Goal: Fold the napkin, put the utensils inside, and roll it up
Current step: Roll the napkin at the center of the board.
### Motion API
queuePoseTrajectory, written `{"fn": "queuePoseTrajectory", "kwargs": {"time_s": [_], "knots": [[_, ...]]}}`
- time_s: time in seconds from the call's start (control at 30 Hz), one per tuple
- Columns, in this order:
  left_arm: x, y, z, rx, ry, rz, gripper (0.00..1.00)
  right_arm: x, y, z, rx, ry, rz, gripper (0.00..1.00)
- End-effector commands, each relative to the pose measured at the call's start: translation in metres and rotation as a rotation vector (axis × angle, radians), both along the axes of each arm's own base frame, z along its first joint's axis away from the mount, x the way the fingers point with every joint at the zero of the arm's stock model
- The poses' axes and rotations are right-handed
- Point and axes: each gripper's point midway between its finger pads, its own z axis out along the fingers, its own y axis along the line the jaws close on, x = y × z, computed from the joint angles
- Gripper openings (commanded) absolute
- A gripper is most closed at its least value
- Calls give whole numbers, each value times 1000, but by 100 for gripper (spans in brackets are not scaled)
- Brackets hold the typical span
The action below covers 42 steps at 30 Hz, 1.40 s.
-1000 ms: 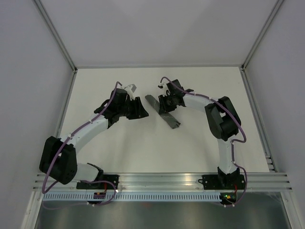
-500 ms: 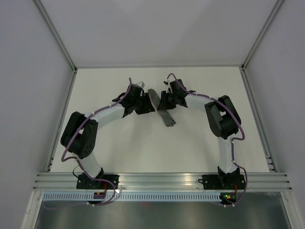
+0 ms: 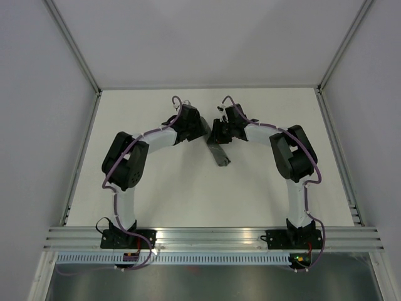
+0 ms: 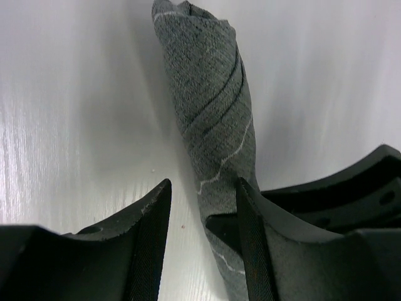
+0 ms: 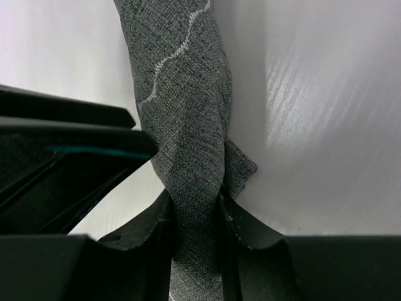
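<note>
The napkin [image 3: 220,157] is a dark grey rolled tube lying slantwise in the middle of the table. In the left wrist view the roll [image 4: 210,106] runs from the top down past my right finger. My left gripper [image 3: 199,128] is at the roll's far end, jaws open [image 4: 200,244], with the roll against its right finger and bare table in the gap. My right gripper [image 3: 216,137] is shut on the middle of the roll [image 5: 188,125], fingers pinching it from both sides [image 5: 194,219]. The fork is hidden.
The white table [image 3: 156,188] is walled by pale panels at the back and sides. An aluminium rail [image 3: 213,235] runs along the near edge by the arm bases. The two grippers are close together over the roll.
My left arm has swung right and forward, bringing its gripper to the roll's far end. My right gripper has stayed on the roll, which has turned a little more upright.
</note>
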Motion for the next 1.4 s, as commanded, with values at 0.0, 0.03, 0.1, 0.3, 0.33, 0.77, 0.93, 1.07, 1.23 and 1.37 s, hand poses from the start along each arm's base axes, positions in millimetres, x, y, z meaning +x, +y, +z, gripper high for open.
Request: {"fn": "queuePoseTrajectory", "kwargs": {"time_s": [0.0,0.03,0.1,0.3,0.33,0.77,0.93,1.07,1.23,1.37], "knots": [[25,-8,14,-32,-47,86,51,-50,-46,-86,-214,245,-54,0],[28,-7,12,-23,-48,95,51,-50,-46,-86,-216,244,-55,0],[31,-8,9,-17,-49,98,50,-50,-47,-86,-215,243,-57,1],[35,-9,-4,9,-23,95,43,-47,-47,-81,-208,233,-54,1],[37,-10,-4,13,-21,95,38,-47,-47,-81,-207,231,-53,0],[42,-17,-16,100,-17,-26,15,-33,-38,-41,-174,116,9,19],[45,-21,-14,114,-32,-77,14,-32,-35,-29,-170,74,45,35],[45,-22,-17,138,-27,-101,12,-34,-32,-22,-174,52,73,45],[45,-21,-19,160,-21,-120,11,-38,-27,-19,-167,51,101,53],[45,-20,-18,173,-20,-125,11,-39,-27,-16,-171,41,111,57]]}}
